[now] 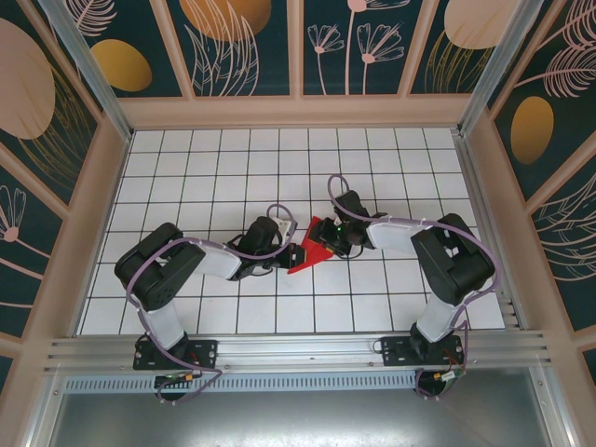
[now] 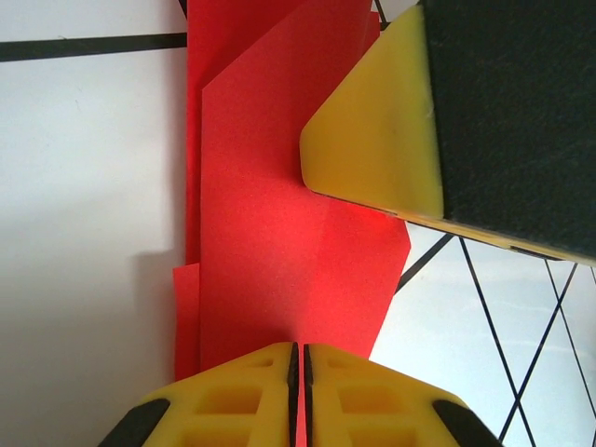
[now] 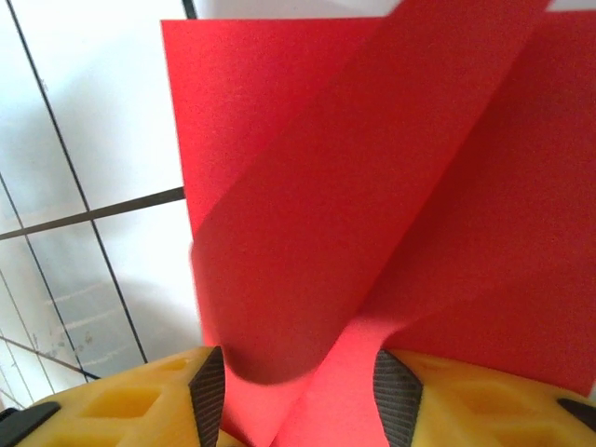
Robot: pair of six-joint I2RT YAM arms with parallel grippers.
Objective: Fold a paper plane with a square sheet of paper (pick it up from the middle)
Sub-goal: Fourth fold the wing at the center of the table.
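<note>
The red sheet of paper (image 1: 310,250) lies mid-table between both grippers, folded into overlapping layers, its pointed tip toward the near left. In the left wrist view the red paper (image 2: 279,233) runs up from my left gripper (image 2: 298,352), whose jaws are shut on its near edge. My left gripper (image 1: 291,250) is at the paper's left side. My right gripper (image 1: 339,237) is at its right side, and one of its yellow fingers (image 2: 372,121) presses the layers. In the right wrist view a curled flap of the paper (image 3: 307,233) bulges between the open jaws of my right gripper (image 3: 300,400).
The white gridded tabletop (image 1: 233,168) stretches around the paper on all sides. Patterned walls (image 1: 251,47) enclose the back and sides. An aluminium rail (image 1: 298,352) runs along the near edge by the arm bases.
</note>
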